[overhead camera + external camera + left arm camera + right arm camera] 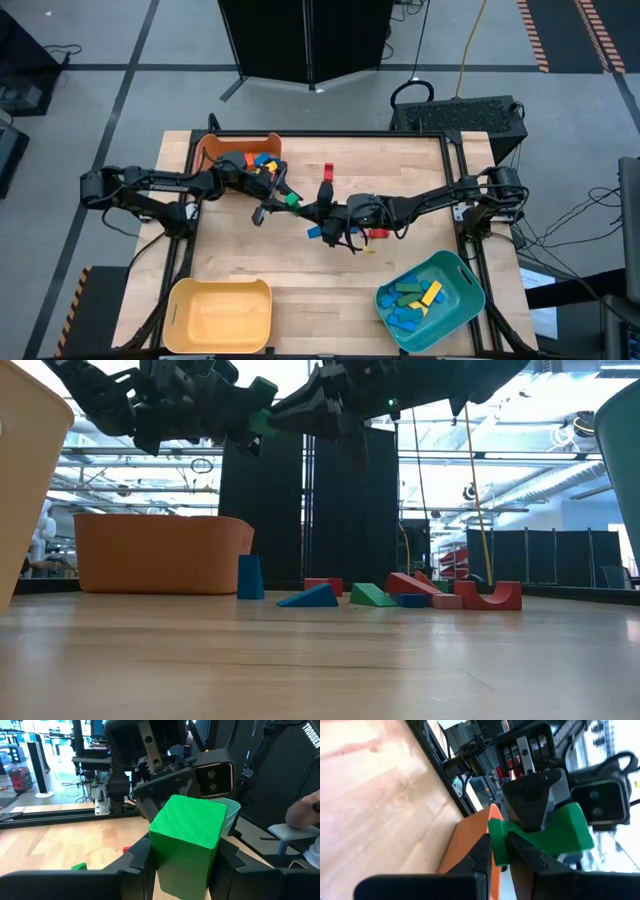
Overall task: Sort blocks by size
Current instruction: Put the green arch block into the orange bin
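You have the green block (187,837) off the table, just left of centre in the high view, between the orange bin (212,148) at upper left and the loose blocks (376,234) at mid-frame. Both grippers are on it. The left gripper (182,862) has its fingers pressed against the two broad flat sides, low in the left wrist frame. The right gripper (500,851) pinches a thin edge of the same block at the bottom of the right wrist frame.

Treat it as light, rigid painted wood: it won't deform, but the glossy paint is probably slippery. Your safer hold is the left one, across the parallel faces near the middle. The thin edge gives you little contact and could let the block twist.
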Controlling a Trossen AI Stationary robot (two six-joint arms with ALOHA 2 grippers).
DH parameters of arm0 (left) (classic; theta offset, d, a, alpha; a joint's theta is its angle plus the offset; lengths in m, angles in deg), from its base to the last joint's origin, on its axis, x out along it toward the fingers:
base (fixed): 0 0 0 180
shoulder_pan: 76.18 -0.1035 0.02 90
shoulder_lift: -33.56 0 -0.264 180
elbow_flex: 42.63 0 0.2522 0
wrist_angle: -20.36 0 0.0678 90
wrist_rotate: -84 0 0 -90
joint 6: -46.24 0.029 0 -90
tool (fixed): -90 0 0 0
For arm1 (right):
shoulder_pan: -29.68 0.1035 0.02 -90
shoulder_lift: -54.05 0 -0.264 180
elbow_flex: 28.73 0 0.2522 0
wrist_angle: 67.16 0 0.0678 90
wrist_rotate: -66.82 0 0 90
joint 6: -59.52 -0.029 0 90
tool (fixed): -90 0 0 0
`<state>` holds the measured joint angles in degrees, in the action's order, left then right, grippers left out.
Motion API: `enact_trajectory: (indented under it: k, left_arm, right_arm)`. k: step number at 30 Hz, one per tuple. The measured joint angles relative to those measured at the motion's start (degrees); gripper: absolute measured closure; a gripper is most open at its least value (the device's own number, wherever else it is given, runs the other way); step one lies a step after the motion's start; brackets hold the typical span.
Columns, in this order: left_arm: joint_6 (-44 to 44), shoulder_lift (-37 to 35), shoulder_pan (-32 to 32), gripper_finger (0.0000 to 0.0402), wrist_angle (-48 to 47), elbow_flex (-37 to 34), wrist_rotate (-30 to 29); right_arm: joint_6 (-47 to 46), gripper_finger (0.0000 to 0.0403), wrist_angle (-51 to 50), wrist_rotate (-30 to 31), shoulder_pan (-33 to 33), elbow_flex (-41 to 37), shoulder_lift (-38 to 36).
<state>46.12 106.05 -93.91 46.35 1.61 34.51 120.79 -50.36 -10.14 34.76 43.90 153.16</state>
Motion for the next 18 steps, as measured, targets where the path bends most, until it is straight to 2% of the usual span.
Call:
enact_trajectory:
  k: [3,6,11,15,18]
  left_arm:
    - [-0.91,0.0,-1.0,0.0284,-0.02,-0.02,-0.11]
    - [-2.25,0.0,-2.5,0.0282,-0.2,-0.02,-0.77]
    - [-2.38,-0.13,-4.37,0.028,-3.55,-0.02,-5.02]
    - [-2.4,-0.28,-6.15,0.0279,-6.14,-0.02,-7.62]
    - [-2.46,-1.43,-7.54,0.0279,-8.93,-0.02,-8.42]
  right_arm:
    - [-5.28,0.0356,-0.39,0.6,-0.1,0.06,0.0]
    - [-9.8,0.0344,-0.39,3.67,-0.15,0.06,-0.01]
    - [-10.03,0.0323,-1.5,12.41,-0.13,-0.09,-0.26]
    - [-10.48,0.0305,-1.83,16.81,-0.13,-0.07,-1.85]
    - [-15.19,0.0294,-3.84,18.97,-1.03,-0.04,-2.84]
